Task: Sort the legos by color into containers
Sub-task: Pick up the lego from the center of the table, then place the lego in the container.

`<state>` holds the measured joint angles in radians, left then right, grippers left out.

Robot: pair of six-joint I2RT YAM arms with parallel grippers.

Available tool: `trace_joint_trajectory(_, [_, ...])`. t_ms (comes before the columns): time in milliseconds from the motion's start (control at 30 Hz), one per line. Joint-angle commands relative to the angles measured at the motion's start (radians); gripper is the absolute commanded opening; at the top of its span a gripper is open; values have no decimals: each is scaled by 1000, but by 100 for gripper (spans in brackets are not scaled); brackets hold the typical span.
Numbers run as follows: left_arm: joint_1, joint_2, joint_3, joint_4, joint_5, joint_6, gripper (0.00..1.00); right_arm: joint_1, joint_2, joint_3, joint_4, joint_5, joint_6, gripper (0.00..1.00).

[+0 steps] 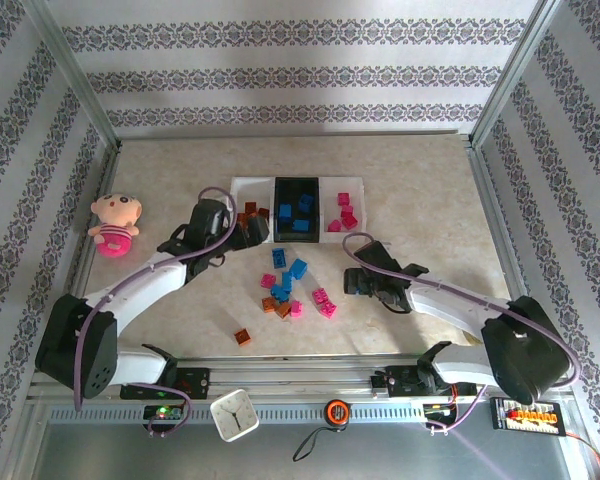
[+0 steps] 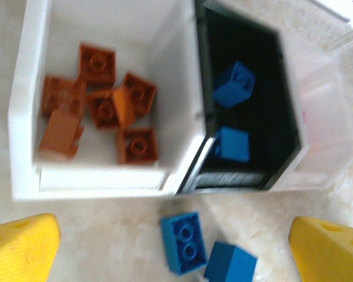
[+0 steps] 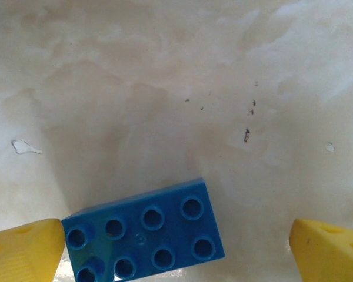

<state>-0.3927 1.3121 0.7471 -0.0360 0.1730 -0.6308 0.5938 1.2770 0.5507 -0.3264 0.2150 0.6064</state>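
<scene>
A: Patterned wallpaper round a beige marbled bench (image 1: 430, 200). Where's the left end effector (image 1: 250, 232)?
B: At near edge of the left white tray (image 2: 23, 117), fingers spread wide. Two blue bricks (image 2: 182, 242) lie on the bench btwn them, at bottom of wrist view. Tray holds a handful of orange-brown bricks (image 2: 135, 94). Black tray (image 2: 270, 88) beside it has three blue legos (image 2: 232, 83).
A: Right end effector (image 1: 350, 283)?
B: Also wide. Blue 2x4 brick (image 3: 144, 232), eight round studs showing, just beside the lower-left fingertip (image 3: 23, 247), well apart from the other.
A: Rest?
B: Mixed loose legos (image 1: 285, 285) at frame centre, lone orange-brown brick (image 1: 242, 337) lower left. Pink bricks (image 1: 345, 212) in right white tray (image 1: 356, 186).
A: Unclear bits?
B: Left wrist pic blurred, esp. upper right. Blue 2x4's lower corner cut off by frame edge.
</scene>
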Motion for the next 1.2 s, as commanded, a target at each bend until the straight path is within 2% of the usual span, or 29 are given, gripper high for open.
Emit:
trace_joint_trajectory(0, [-7, -50, -43, 99, 23, -47, 100, 26, 43, 32, -30, 4, -10, 98])
trace_joint_trajectory(100, [-6, -71, -74, 100, 16, -50, 100, 42, 95, 60, -35, -20, -17, 96])
trace_joint_trajectory(300, [-5, -137, -108, 87, 10, -40, 100, 44, 165, 70, -1, -85, -25, 85])
trace_joint_trajectory(367, [-6, -161, -108, 65, 16, -30, 100, 44, 167, 68, 14, -96, -28, 80])
trace_joint_trajectory(600, [-5, -261, -149, -3, 26, -10, 100, 74, 106, 99, -7, -116, -61, 54])
trace_joint_trajectory(700, [-5, -304, -182, -22, 39, -18, 100, 101, 54, 188, -29, -122, -97, 46])
trace_joint_trajectory(767, [-5, -333, -204, -28, 52, -26, 99, 105, 60, 270, -24, -134, -121, 45])
trace_joint_trajectory(1000, [-7, -458, -277, -119, 95, -39, 100, 75, 354, 638, 1, -122, -207, 45])
trace_joint_trajectory(1167, [-10, -561, -310, -229, 109, -50, 95, 28, 584, 892, -12, -89, -237, 46])
